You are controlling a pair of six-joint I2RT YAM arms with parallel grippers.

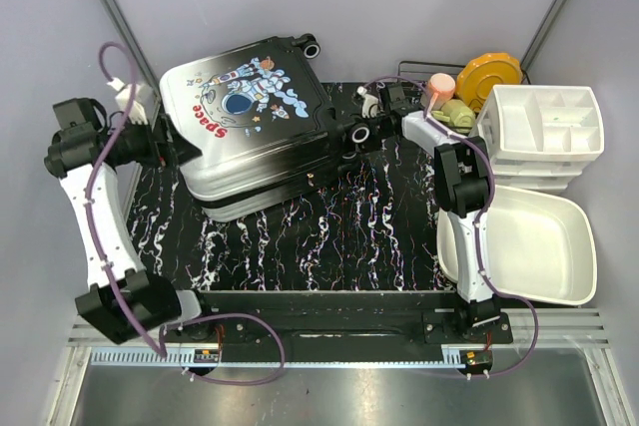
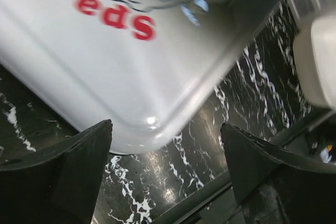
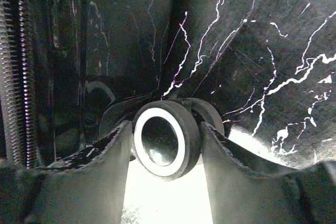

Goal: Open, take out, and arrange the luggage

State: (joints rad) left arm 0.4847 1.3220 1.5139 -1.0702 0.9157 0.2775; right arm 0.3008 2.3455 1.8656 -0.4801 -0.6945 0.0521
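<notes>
Luggage (image 1: 245, 122) lies flat, lid shut, long axis spanning claw to claw: top-end corner just ahead of the L claw (image 2: 165, 129), wheel end at the R claw (image 3: 167, 129). L claw's jaws are wide apart w/ nothing in them; R claw is closing on a caster wheel (image 3: 165, 148) sitting right betw. its fingers. Both arms are about equally close, but L looks freer to work the seam.

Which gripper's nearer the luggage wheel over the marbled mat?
Right. The right gripper has its fingers either side of the wheel; the left gripper is at the far white corner of the luggage.
</notes>
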